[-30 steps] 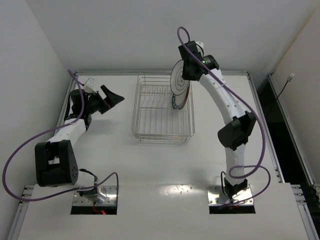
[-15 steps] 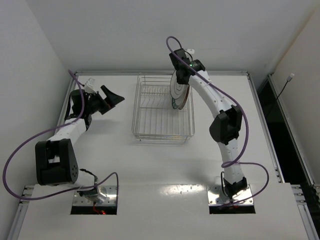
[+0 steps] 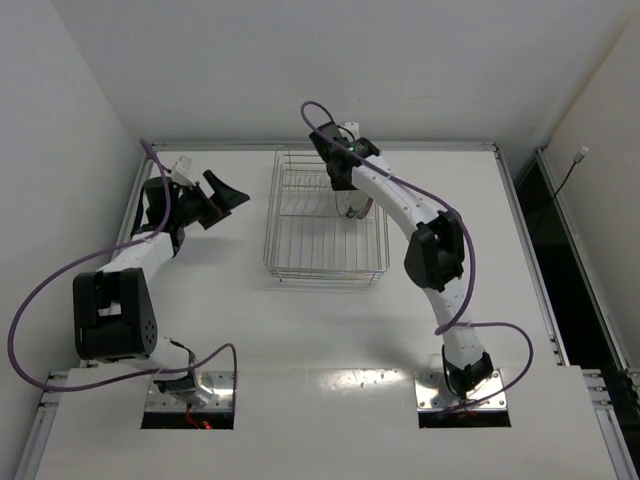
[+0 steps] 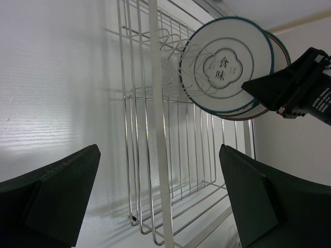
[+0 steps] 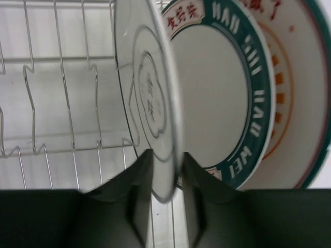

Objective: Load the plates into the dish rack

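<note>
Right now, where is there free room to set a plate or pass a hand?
Free: the rack's near half and left side; the table in front of the rack. Crowded: the rack's far right part, where the plates stand and the right gripper is opening around the front plate.

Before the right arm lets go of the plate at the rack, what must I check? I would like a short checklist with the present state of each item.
1. Right gripper is opening around the white plate's rim, one finger on each face: ok.
2. White plate stands upright inside the rack: ok.
3. Its lower edge sits between two bars: cannot tell from these views.
4. Gap to the teal-rimmed plate behind it: cannot tell; the two overlap in both wrist views.
5. Left gripper is open and apart from the rack, on its left side: ok.
</note>
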{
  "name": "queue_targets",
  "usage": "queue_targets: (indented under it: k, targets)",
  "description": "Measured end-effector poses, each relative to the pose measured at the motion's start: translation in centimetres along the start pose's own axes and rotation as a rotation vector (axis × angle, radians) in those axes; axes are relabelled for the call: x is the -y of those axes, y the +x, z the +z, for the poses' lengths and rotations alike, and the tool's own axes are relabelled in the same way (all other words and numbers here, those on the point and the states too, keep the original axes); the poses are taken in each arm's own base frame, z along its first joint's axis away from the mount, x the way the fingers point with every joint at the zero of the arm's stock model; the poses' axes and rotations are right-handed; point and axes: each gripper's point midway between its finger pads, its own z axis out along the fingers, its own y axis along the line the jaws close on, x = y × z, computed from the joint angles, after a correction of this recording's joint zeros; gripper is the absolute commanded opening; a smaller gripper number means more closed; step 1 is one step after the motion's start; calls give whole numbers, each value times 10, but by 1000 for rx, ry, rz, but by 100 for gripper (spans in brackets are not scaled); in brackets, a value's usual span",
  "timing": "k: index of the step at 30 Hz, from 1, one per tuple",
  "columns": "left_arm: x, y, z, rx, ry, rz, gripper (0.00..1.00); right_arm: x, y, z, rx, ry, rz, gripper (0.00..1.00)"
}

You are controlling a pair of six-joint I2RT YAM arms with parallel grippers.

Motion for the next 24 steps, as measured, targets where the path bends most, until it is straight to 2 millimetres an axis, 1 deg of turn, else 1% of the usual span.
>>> queue_targets:
  k: [1,3,4,6,7,9,10,11,13,14,16,17,18,19,20,22,24]
  targets:
    - [0,-1,1,-1,-1,3,100,-2,5,1,-13,-9,-7,42]
    - [0,-4,3,-3,-3,13,100,-1,12,-2,-36,-25,-25,54]
    - [-1,-5,4,-4,-4,15,100,0,15,-7,-46,-40,-33,61]
    - [-2,-4,4,-9,-8,14,100,6,10,-24,-40,-69,-38,64]
    - [-3,-4,4,-11,-10,14,100,11,4,-38,-27,-86,-33,66]
    - [-5,-3,4,-15,-19,16,100,26,-16,-71,21,-120,-10,66]
    - [-6,-2,4,-17,-23,17,100,36,-27,-92,57,-140,1,69]
    - [-7,-1,4,-18,-29,19,100,46,-36,-111,90,-160,9,76]
    - [-10,-1,4,-18,-43,22,100,72,-49,-154,159,-204,22,80]
    - [-12,-1,4,-16,-54,25,100,84,-49,-173,188,-233,22,81]
    - [-16,-2,3,-9,-77,33,100,106,-36,-203,217,-281,19,81]
    - [-18,-3,2,-3,-92,36,100,113,-24,-214,220,-316,11,81]
    - [-20,-4,0,3,-108,41,100,118,-11,-221,220,-345,6,81]
    - [-20,-6,-2,16,-124,52,100,122,8,-225,209,-377,-4,81]
    - [-20,-10,-5,32,-139,62,100,126,31,-228,185,-408,-16,81]
    - [-16,-20,-13,81,-171,91,100,129,74,-222,132,-450,-32,81]
    - [-11,-31,-22,130,-191,118,100,131,111,-215,86,-477,-40,82]
